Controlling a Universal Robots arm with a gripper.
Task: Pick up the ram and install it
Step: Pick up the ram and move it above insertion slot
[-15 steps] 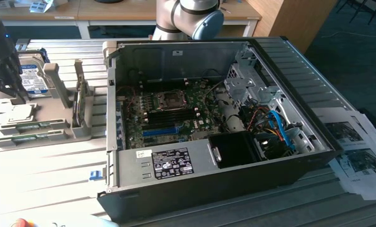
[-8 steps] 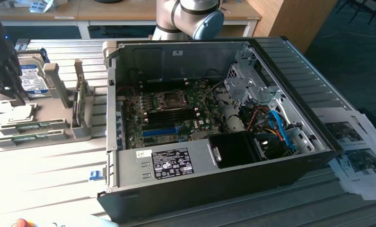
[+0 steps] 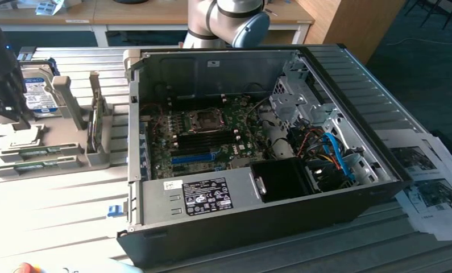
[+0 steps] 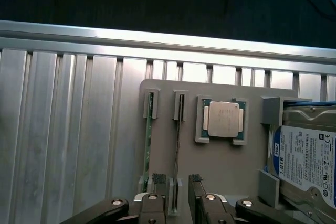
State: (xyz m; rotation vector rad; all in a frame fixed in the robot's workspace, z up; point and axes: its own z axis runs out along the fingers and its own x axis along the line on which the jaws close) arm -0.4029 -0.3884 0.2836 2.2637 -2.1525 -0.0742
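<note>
- While I hang over the grey holder [image 4: 220, 171], the ram [image 4: 178, 135] stands on its long edge in one of the holder's two narrow slots, and it is the stick right under me.
- My tool [image 4: 177, 182] straddles one end of that stick. The jaws are apart, one ribbed pad on each side, and the board's thin edge runs through the gap between them. No clamp here: the fingers [image 4: 157, 179] stand off the stick with a sliver of space showing on both sides.
- Just beside it, a second stick [image 4: 149, 140] sits in the neighbouring slot, parallel, with its green edge catching the light.
- On the ram's other side, the square silver processor [image 4: 223, 120] lies flat in its own pocket of the holder.
- Past the processor, the hard drive [image 4: 310, 156] with the blue and white label leans against grey blocks at the holder's end.
- The holder itself rests on the ribbed metal desk [image 4: 63, 129], close to the desk's edge.
- Out in the exterior view, the holder sits at the exterior view's left, and close beside it the computer case [image 3: 248, 227] lies open on the same desk, filling the middle.
- Inside the case the motherboard [image 3: 210, 136] faces up, with cables bundled toward the exterior view's right.
- Printed sheets [image 3: 430, 182] lie beside the case at the exterior view's right.
- My arm [image 3: 233, 23] rises behind the case.
</note>
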